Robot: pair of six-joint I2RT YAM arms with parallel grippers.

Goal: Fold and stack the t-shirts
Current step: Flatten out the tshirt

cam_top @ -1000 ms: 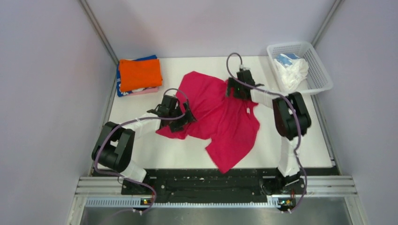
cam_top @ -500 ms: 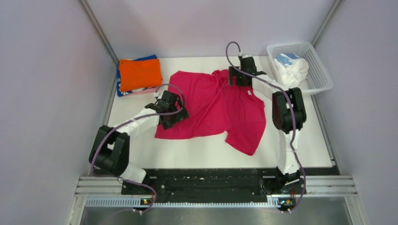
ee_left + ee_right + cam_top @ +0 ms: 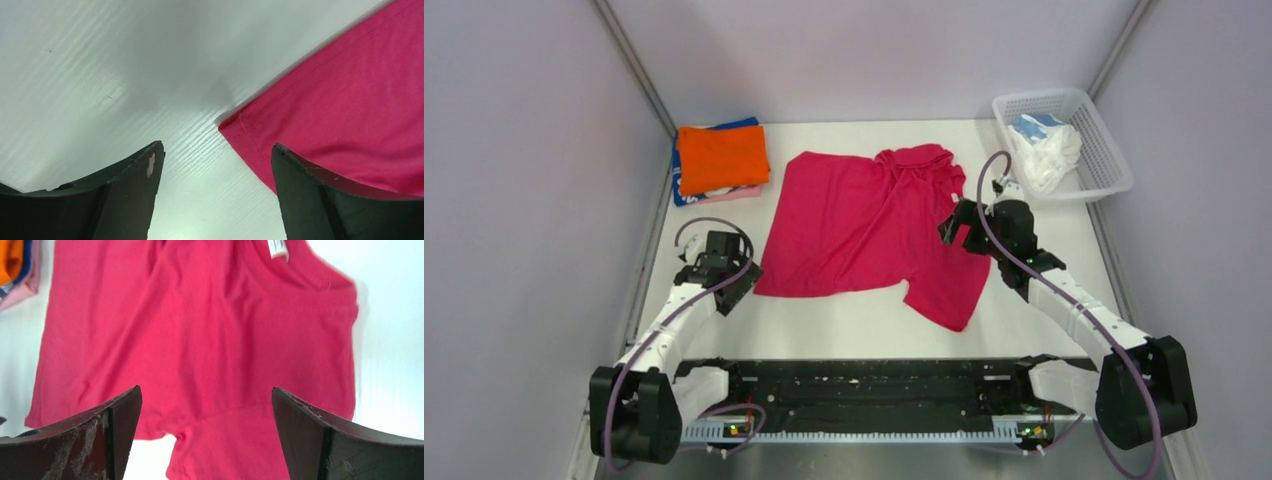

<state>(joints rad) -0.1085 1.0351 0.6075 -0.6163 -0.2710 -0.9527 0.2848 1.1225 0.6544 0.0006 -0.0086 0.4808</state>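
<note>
Left gripper (image 3: 736,288) and right gripper (image 3: 957,226) have withdrawn off the crimson-pink t-shirt (image 3: 854,225), jaws apart, empty; smooth its bunched collar before folding.

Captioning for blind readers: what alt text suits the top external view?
A crimson-pink t-shirt lies spread on the table, the open left gripper beside its near-left corner, the open right gripper over its right side. An orange-topped folded stack sits far left, a basket far right.
</note>
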